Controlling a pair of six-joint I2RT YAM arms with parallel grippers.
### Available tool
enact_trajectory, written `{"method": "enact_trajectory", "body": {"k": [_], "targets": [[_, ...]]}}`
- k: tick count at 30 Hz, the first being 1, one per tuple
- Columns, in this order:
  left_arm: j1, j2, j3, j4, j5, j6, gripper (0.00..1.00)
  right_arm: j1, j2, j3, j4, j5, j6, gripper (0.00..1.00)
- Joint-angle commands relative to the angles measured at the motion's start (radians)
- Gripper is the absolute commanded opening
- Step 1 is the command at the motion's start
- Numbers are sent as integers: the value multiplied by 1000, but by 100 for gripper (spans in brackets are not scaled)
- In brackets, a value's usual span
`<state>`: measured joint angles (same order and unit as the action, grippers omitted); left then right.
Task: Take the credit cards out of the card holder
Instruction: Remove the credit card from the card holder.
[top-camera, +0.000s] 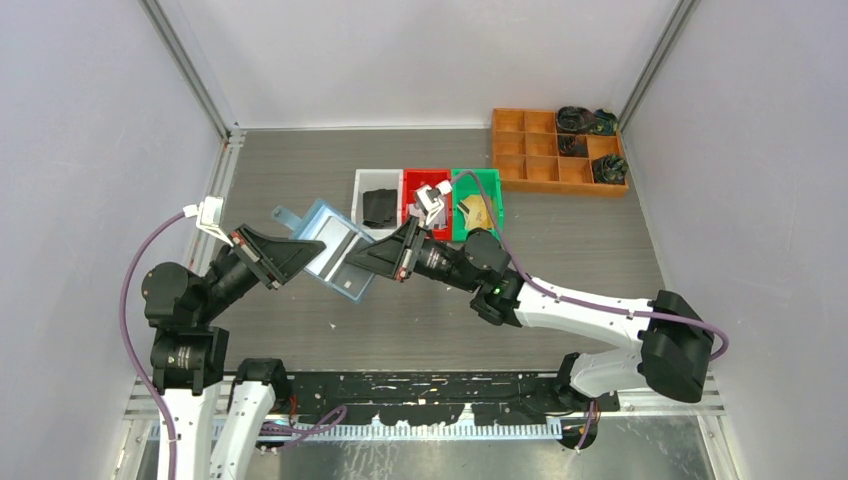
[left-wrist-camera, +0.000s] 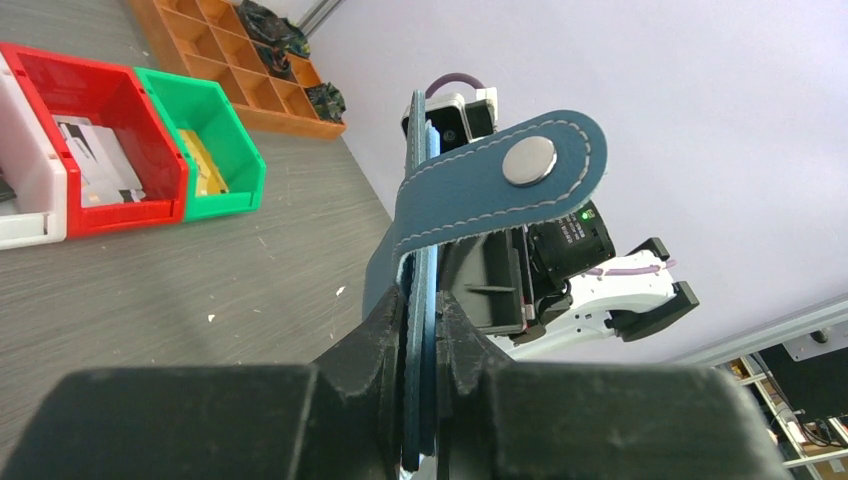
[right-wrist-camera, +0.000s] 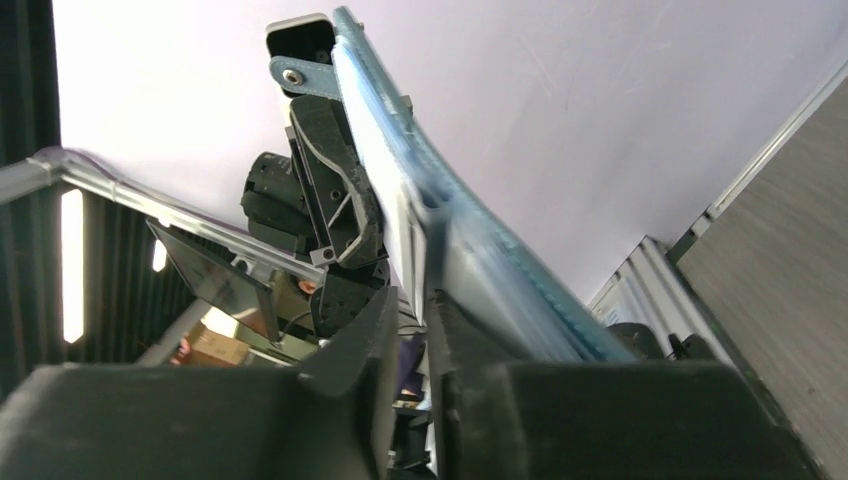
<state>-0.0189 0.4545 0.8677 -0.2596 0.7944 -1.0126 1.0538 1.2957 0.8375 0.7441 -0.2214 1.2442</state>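
The light-blue card holder hangs in the air over the left part of the table, its tab pointing to the back left. My left gripper is shut on its edge; in the left wrist view the jaws pinch the blue layers under the tab's snap. A pale credit card stands out from the holder's inner face. My right gripper is at that card. In the right wrist view the card runs down beside the holder into the right gripper, lying against one finger with a gap to the other.
Behind the holder stand a white bin with a black item, a red bin holding white cards, and a green bin with a yellow item. An orange compartment tray with dark objects sits at the back right.
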Motion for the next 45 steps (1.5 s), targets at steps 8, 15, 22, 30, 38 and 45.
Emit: {"method": "enact_trajectory", "body": {"k": [8,15,22,30,38,45], "targets": [[-4,-13,57,37,-12,9,0,3,46,60,109,20,34,43],[-4,-19,39,36,-13,17,0,3,72,77,170,39,55,16],[-4,-16,49,9,-49,27,0,3,73,14,293,50,85,1],[-4,-22,80,-54,-168,72,0,3,33,-90,335,69,84,1],[-4,-28,90,-72,-228,92,0,0,6,-117,329,51,83,1],[-4,-27,121,-104,-269,199,0,-133,-139,-175,155,-28,104,1]]}}
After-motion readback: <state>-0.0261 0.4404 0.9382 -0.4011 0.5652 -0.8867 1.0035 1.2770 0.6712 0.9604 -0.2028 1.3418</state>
